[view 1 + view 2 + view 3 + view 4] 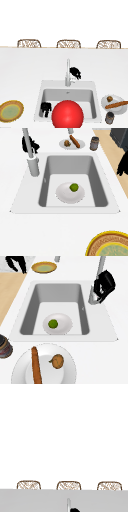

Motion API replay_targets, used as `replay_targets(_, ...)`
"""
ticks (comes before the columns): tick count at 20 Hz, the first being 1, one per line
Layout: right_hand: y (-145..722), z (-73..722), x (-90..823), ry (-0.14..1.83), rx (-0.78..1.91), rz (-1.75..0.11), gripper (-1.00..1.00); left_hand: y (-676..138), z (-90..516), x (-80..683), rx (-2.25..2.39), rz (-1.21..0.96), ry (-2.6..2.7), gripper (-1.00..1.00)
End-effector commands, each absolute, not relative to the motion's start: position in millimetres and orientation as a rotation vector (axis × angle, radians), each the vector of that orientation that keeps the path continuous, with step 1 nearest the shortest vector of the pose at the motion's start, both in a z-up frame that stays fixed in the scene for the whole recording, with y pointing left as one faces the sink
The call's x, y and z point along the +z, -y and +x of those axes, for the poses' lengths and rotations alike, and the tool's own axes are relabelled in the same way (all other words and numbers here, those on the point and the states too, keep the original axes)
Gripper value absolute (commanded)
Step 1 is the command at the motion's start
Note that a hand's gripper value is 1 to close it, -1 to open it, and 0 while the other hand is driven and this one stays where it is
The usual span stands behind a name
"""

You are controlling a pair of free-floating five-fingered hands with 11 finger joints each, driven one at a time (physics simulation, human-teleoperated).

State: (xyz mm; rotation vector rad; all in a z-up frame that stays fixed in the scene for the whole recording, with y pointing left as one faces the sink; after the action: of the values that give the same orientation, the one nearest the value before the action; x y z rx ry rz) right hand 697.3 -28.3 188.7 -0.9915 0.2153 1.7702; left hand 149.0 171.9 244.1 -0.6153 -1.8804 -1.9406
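The right hand (75, 72) hovers just beside the tall grey metal faucet (67, 72) behind the sink basin, fingers curled downward around nothing, while the left hand (45, 109) hangs idle, fingers relaxed.

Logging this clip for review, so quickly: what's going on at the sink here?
The right hand hovers just beside the faucet, fingers curled down, close to its base; contact can't be confirmed. The left hand hangs idle at the sink's front left edge, fingers pointing down, holding nothing. In the basin a white bowl holds a green lime-like fruit. On the counter, a plate with a baguette and a brown round item sits right of the sink, a dark jar nearby, and a yellow-rimmed plate sits to the left.
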Motion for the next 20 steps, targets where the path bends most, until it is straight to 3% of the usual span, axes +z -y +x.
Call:
replay_targets(1,13.5,703.9,201.3,-0.204,1.799,-0.926,1.0,-171.9,149.0,244.1,-1.941,-0.615,1.88,0.0)
replay_targets(20,11.4,697.5,192.6,-0.198,1.811,-0.967,1.0,-171.9,149.0,244.1,-1.941,-0.615,1.88,0.0)
